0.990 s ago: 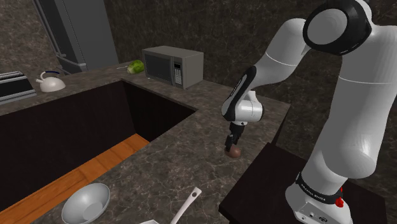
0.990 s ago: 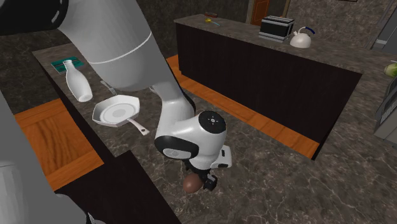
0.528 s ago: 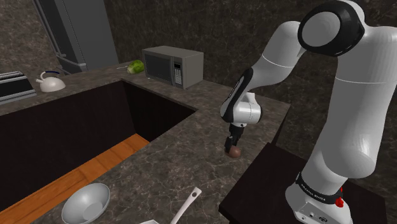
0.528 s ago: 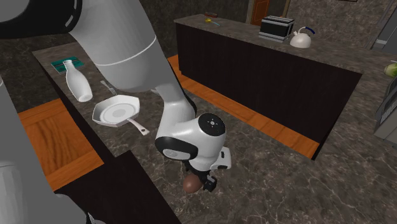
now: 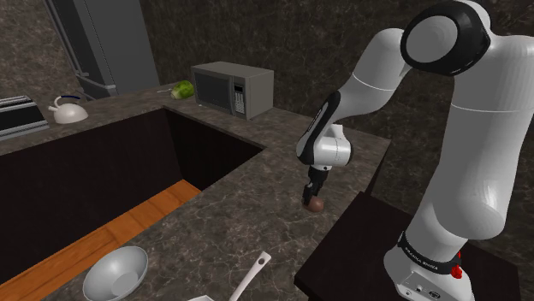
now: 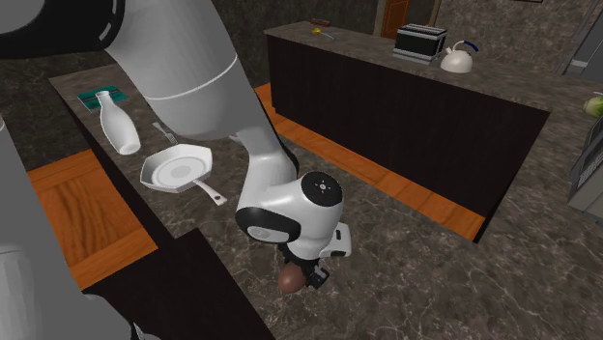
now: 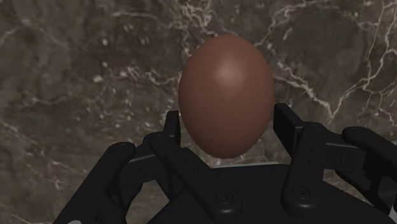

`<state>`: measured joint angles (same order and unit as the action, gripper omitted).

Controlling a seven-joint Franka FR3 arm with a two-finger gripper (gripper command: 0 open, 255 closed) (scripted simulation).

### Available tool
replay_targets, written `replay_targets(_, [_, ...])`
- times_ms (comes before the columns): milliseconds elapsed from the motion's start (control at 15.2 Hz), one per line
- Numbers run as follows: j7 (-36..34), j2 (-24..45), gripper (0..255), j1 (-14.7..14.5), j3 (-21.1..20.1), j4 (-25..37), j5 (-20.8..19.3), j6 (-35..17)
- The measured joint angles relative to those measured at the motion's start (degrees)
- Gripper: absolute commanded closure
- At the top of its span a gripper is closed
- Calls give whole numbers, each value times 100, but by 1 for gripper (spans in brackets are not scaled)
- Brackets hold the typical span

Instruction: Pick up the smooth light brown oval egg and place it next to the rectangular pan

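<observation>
A smooth brown egg (image 7: 226, 89) rests on the dark marbled counter (image 5: 231, 214), close to the black stand. My black gripper (image 7: 228, 124) points straight down over it, and the fingers (image 7: 170, 130) are on both sides of the egg, but the gripper is not yet shut on it. From the shoulder camera the egg (image 5: 316, 204) sits on the counter right under the gripper (image 5: 314, 197). The second exterior view has the egg (image 6: 288, 280) peeking out below the white wrist, with the gripper (image 6: 301, 277) around it.
A white angular frying pan (image 6: 176, 171), a white bottle (image 6: 118, 128) and a teal rectangular thing (image 6: 106, 99) lie further along the counter. A grey bowl (image 5: 115, 274) and a pan handle (image 5: 248, 278) sit near the shoulder view's bottom edge. A microwave (image 5: 232, 88) stands at the back.
The fingers have not yet closed onto the egg. The arm settled slightly a second ago and has stayed still since; the egg has not moved.
</observation>
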<state>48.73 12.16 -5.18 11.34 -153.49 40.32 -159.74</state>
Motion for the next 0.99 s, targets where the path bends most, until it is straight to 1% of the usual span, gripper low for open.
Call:
replay_targets(198, [-1, -1, 255, -1, 0, -1, 0, 0])
replay_targets(264, [-57, -52, 255, -22, 29, -26, -63, 22])
replay_targets(462, [-359, -298, 255, -104, 189, -90, -431, 166])
replay_targets(660, [-753, -628, 255, -175, 362, -166, -917, 359])
replay_targets(990, [-1365, -1208, 255, -182, 531, -296, -1680, 705])
